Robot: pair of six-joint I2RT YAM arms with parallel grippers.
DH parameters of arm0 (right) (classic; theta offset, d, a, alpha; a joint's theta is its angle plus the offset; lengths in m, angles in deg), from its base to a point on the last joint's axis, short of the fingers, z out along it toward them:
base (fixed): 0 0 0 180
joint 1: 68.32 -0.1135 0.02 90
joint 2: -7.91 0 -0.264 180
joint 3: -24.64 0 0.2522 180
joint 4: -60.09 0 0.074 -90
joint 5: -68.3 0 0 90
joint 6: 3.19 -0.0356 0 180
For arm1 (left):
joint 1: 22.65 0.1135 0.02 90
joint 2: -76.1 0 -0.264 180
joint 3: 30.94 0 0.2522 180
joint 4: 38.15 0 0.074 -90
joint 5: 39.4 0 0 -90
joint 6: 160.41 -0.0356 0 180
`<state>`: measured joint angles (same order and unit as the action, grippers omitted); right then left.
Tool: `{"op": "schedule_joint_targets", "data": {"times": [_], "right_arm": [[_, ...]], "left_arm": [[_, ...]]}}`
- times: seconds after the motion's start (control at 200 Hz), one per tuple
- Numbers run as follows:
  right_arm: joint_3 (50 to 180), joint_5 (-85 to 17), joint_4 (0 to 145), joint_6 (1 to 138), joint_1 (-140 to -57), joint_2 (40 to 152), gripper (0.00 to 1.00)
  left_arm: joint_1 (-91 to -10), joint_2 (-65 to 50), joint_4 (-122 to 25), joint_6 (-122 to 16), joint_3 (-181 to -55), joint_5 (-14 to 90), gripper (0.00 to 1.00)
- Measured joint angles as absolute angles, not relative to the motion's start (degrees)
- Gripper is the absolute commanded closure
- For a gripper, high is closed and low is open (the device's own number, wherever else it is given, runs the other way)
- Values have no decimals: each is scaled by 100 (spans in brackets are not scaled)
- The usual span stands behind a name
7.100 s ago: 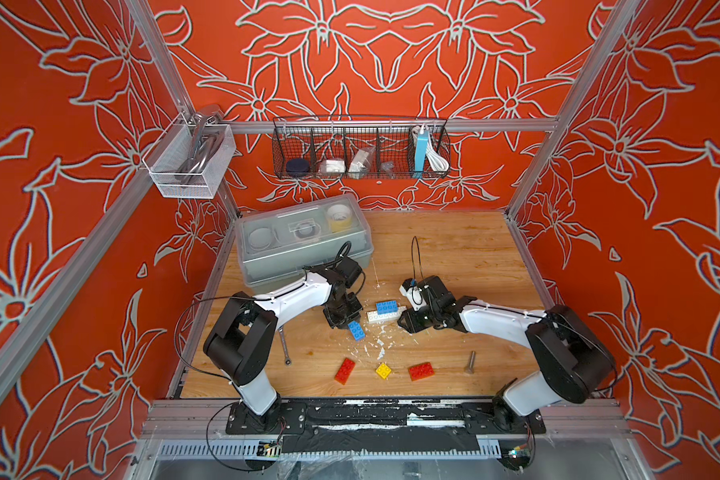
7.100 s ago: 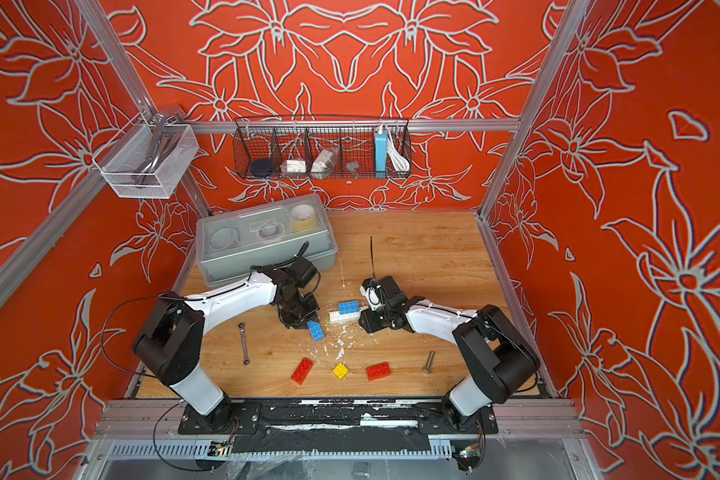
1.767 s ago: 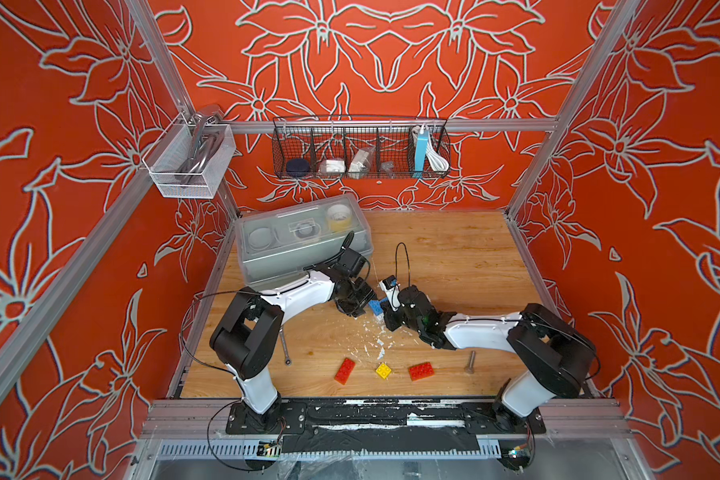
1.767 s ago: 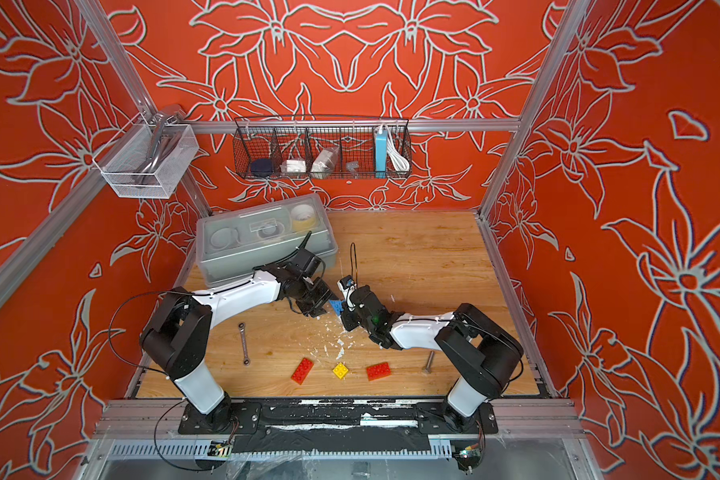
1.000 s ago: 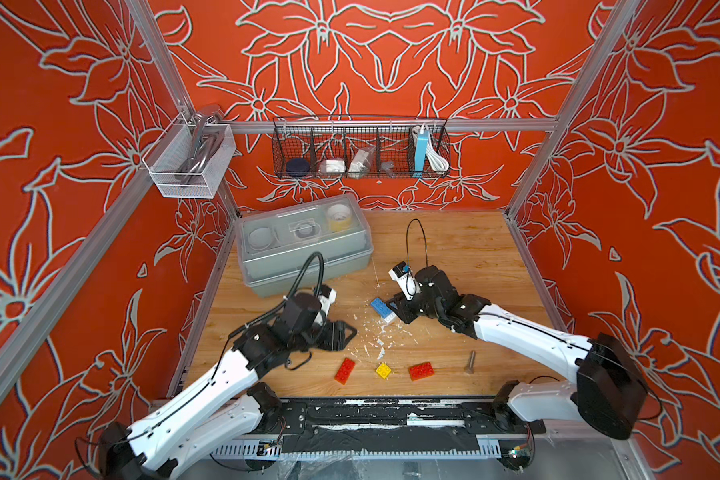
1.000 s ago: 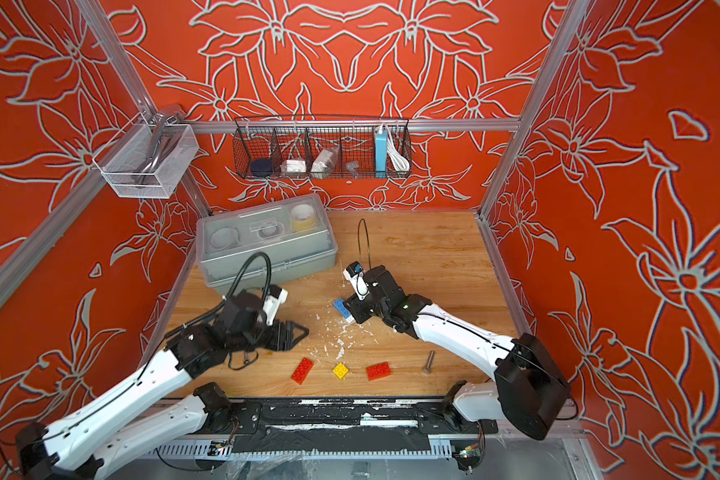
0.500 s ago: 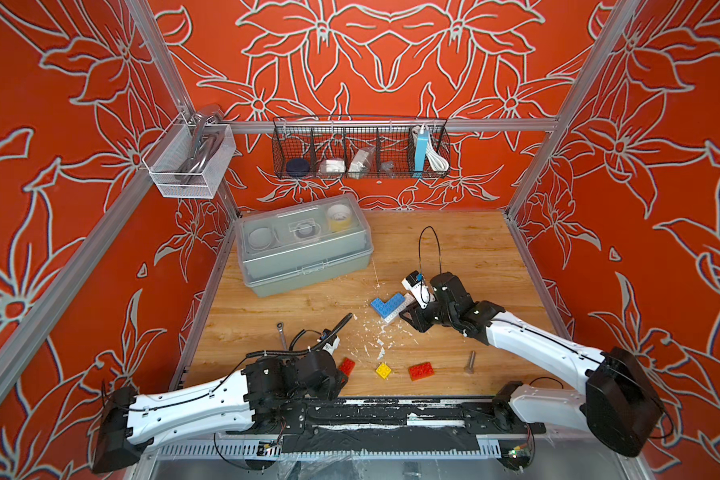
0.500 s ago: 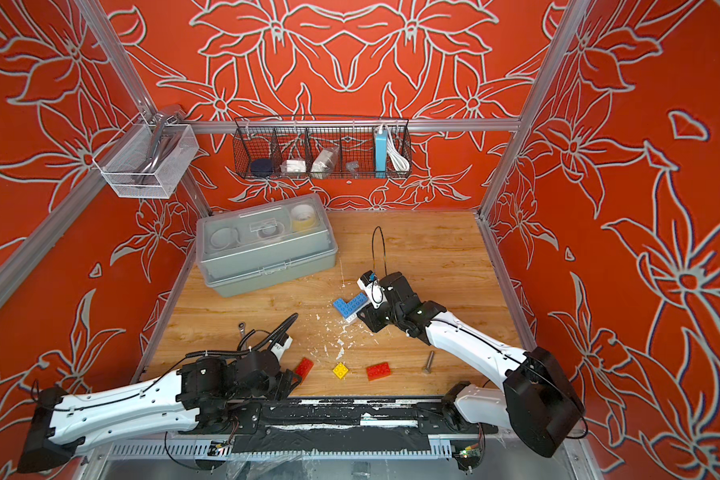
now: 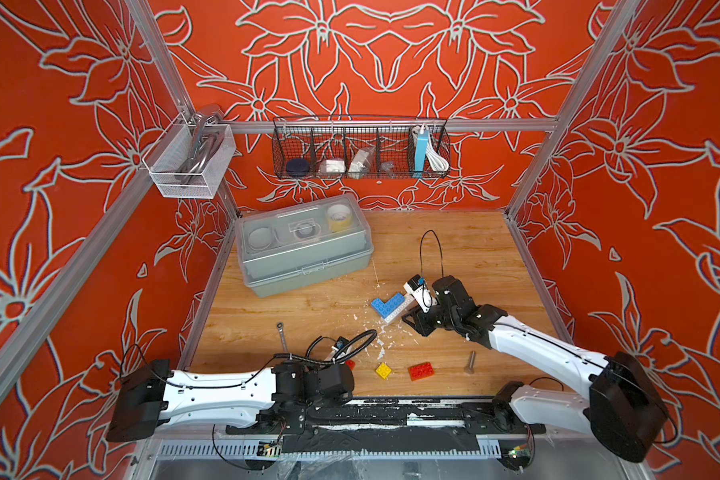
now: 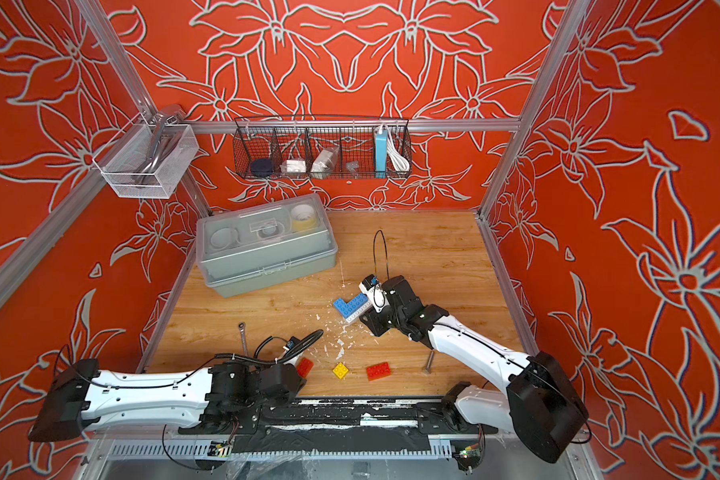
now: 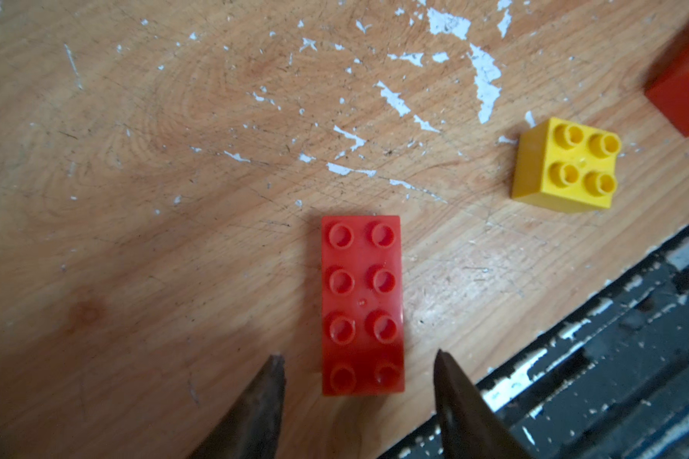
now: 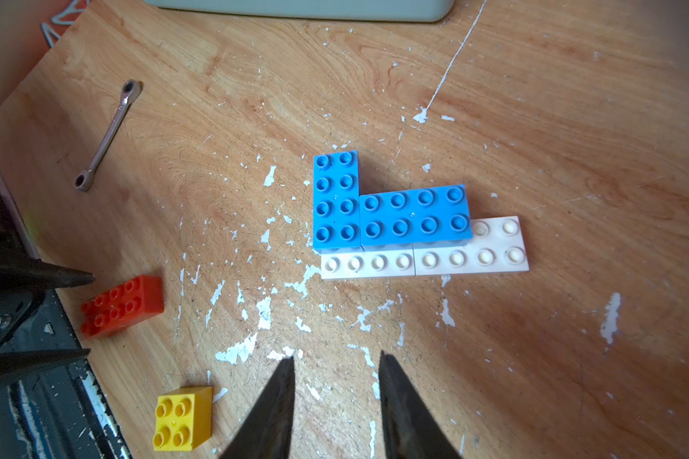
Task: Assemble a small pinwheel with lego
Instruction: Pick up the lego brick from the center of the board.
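The red brick (image 11: 362, 306) is located near the table's (image 9: 267, 316) front edge. Its near end is straddled, untouched, by the part-open, empty left gripper (image 11: 359, 356). Its long axis is aligned with the jaws.

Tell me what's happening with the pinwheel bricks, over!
Left gripper open, straddling a red brick, not touching. Right gripper open, empty, by the blue and white L. Yellow brick, other red brick loose. Wrench, bolt out of the way.

**Pinwheel (image 9: 388, 306) part-built, 3 bricks loose**

2 blue bricks (image 12: 413, 214) form an L, studs up, atop 2 white bricks (image 12: 424, 262) laid end to end, mid bench (image 9: 470, 253). Loose along front edge, studs up: red brick (image 11: 361, 306), yellow sq (image 9: 383, 370), 2nd red brick (image 9: 421, 371).
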<state>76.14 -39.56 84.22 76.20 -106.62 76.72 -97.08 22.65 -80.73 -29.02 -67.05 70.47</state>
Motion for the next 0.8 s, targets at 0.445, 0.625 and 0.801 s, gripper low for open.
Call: {"op": "schedule_joint_targets", "data": {"times": [0.445,0.625,0.801], "right_arm": [[7607,-3869,8459,7744,-10642,7489,63],[7542,-3871,8439,7747,-10586,7489,63],[7454,-3884,8339,7629,-10376,7519,63]], "left_arm": [[-9724,1725,-7872,-2933,-6709,7045,59],[-9724,1554,-7826,-2952,-6766,7054,68],[-9726,1550,-7751,-3108,-6770,7069,82]]}}
